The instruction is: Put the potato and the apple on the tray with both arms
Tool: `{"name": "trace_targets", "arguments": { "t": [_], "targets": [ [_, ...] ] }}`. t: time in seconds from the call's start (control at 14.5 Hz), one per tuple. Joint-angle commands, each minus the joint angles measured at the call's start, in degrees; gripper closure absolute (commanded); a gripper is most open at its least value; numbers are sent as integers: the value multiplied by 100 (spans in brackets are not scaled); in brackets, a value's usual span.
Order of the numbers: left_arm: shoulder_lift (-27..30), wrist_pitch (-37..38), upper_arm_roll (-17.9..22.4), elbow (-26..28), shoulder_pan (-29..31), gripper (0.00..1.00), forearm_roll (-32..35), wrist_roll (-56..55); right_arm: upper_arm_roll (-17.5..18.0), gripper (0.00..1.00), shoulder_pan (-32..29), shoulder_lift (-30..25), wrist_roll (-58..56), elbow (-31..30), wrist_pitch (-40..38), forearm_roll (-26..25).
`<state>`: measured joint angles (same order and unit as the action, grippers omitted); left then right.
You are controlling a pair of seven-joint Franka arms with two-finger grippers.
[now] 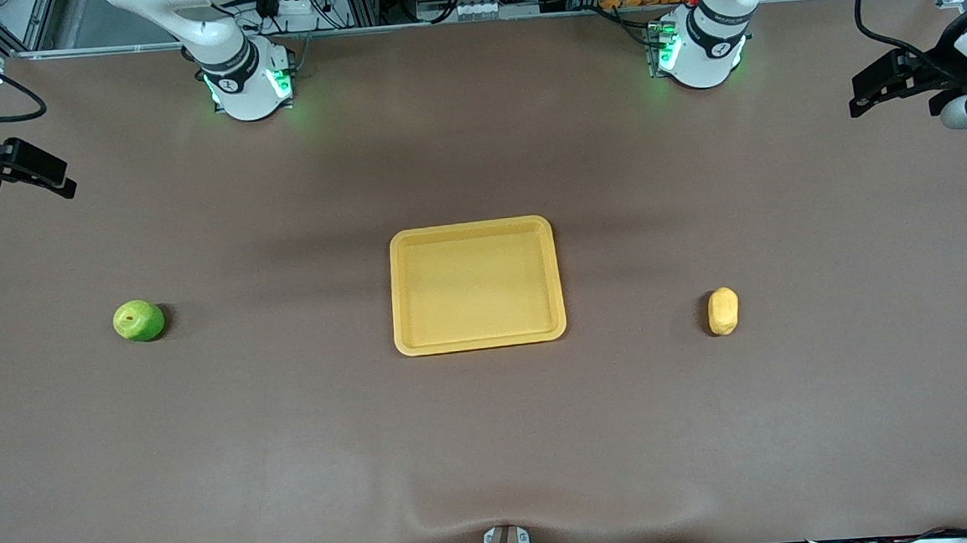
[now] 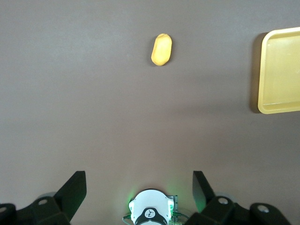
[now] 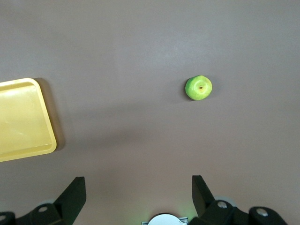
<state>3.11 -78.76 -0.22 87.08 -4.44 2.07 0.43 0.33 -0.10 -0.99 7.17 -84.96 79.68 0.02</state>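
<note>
1. Left claw (image 2: 138, 194): up high over the left arm's end of the table (image 1: 494, 439), fingers spread wide, holding nothing
2. Right claw (image 3: 138, 197): up high over the right arm's end of the table, fingers spread wide too, empty
3. Potato (image 1: 723, 310): lying on the table, well apart from the left claw and well below it; long axis runs roughly toward the robots' bases. Left wrist view shows it clear of the fingers (image 2: 75, 190), not between them
4. Apple (image 1: 138, 320): sitting on the table, stem dimple facing up, well apart from the right claw and well below it. Nothing touching it
5. Tray (image 1: 481, 339): flat on the table mid-way between the two claws, nothing in it. One edge shows in each wrist view
6. Potato and apple both sit well apart from the tray, one on each side, potato toward the left claw, apple toward the right claw
</note>
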Motion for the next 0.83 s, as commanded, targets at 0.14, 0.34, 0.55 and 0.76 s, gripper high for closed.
{"name": "trace_targets", "arguments": {
  "t": [0.14, 0.34, 0.55, 0.76],
  "targets": [
    [14, 45, -57, -68, -39, 0, 187, 45, -51, 0, -8, -33, -49, -3, -40, 129],
    [-64, 45, -40, -261, -57, 0, 302, 10, -33, 0, -34, -24, -40, 5, -32, 129],
    [-249, 2, -48, -340, 31, 0, 259, 80, -24, 0, -113, 107, -49, 23, -32, 234],
    [-276, -138, -31, 18, 57, 0, 179, 238, -24, 0, -350, 134, -58, 23, -40, 481]
  ]
}}
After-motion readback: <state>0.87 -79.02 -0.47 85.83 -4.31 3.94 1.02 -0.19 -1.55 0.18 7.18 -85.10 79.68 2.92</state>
